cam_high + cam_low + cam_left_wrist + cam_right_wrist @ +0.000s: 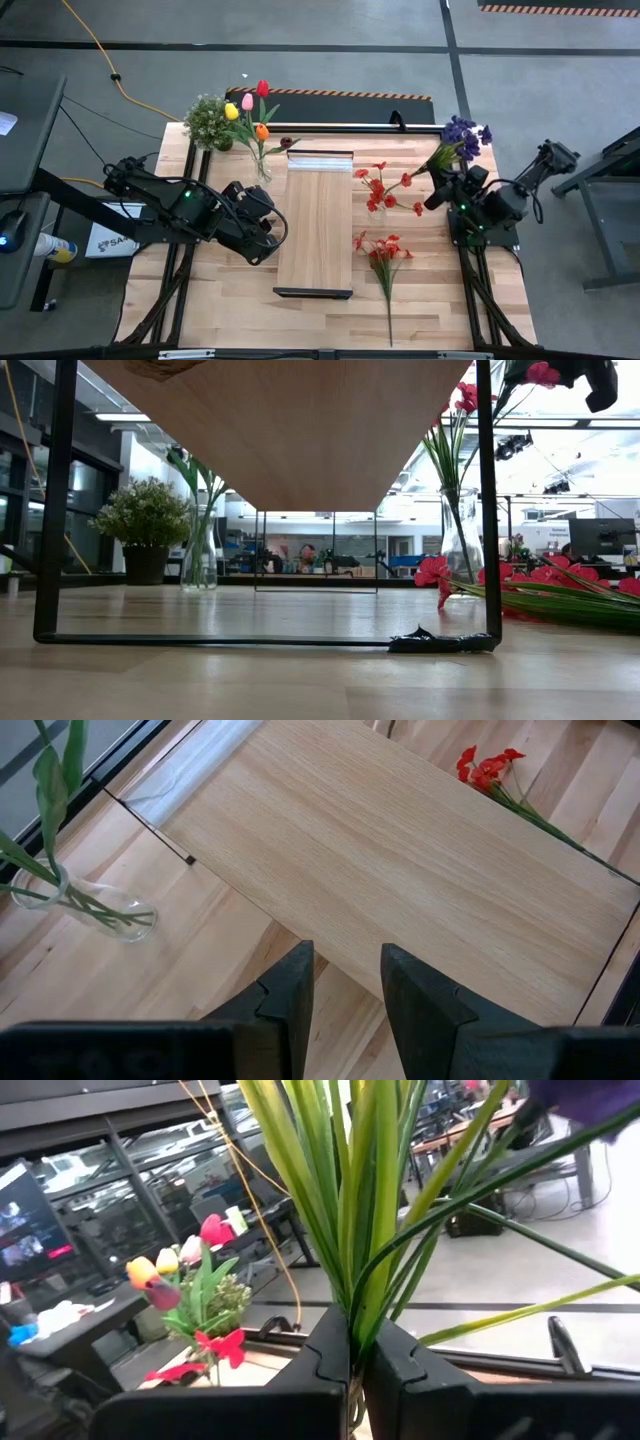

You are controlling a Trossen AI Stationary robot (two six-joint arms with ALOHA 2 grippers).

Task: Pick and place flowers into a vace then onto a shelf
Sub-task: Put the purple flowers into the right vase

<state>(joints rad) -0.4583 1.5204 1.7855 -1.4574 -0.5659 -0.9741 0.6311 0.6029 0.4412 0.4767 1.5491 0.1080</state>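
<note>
A red spray point(385, 255) is laid near right of the shelf point(315, 222). The left gripper point(342, 982) is held partly parted, empty, beside the shelf. Farther right, the purple cluster point(462, 135) is clamped in the right gripper point(357, 1350). Tulips point(250, 105) are stood in a far-left vase point(262, 166).

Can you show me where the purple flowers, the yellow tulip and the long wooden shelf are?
purple flowers point(463, 133), high view, on the blossom cluster.
yellow tulip point(231, 111), high view, on the bloom.
shelf point(315, 220), high view, on the board's bare middle.

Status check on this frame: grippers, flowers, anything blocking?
Right gripper shut on purple flower. Left gripper open, empty, beside shelf. Nothing blocking.
</note>
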